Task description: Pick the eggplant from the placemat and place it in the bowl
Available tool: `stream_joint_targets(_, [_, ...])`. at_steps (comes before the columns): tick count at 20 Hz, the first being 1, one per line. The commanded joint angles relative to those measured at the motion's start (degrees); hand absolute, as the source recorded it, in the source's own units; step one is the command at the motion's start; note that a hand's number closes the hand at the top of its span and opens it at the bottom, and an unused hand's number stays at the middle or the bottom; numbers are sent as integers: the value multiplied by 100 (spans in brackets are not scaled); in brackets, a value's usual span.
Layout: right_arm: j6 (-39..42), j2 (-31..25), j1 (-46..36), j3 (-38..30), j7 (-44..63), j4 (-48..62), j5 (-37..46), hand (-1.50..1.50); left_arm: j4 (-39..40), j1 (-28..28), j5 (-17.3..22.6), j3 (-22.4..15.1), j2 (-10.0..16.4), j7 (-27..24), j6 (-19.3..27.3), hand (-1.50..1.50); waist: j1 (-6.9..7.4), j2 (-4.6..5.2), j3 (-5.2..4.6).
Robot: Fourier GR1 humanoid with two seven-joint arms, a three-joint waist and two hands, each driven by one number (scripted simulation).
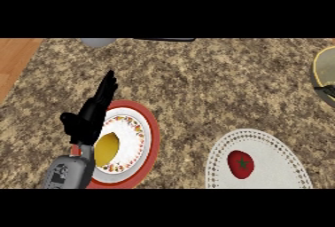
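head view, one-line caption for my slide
Open left hand by the patterned bowl on a red plate; a red, green-topped vegetable lies on the white placemat.

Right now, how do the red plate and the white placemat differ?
The plate is red with a plain rim; the placemat is white with a dotted edge. The plate carries a patterned bowl; the placemat carries a red vegetable with a green top. The left hand overlaps the plate, not the placemat. Both are round and lie on the counter.
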Motion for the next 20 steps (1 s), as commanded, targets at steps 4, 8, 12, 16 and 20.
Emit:
stream_joint_targets(4, [1066, 94, -102, -242, -1013, 466, -395, -150, -125, 181, -46, -101, -26, 26, -4, 0, -60, -27, 14])
stream_joint_targets(8, [1331, 97, -458, -688, -821, 569, -935, -150, 75, -195, 37, 148, 75, 125, 1, 0, -174, -28, 7])
stream_joint_targets(12, [1728, -124, -597, -943, -427, 843, -1258, -150, -135, 209, -53, -76, -16, 9, 8, 0, -52, -19, 11])
stream_joint_targets(16, [2235, -269, -678, -986, 5, 992, -1397, -150, 14, 63, -23, 44, 37, -67, -5, 0, -78, 8, 10])
stream_joint_targets(20, [2813, -477, -684, -1162, 264, 1058, -1677, -150, -162, 45, -31, -30, -104, 62, 104, 0, -108, -16, 27])
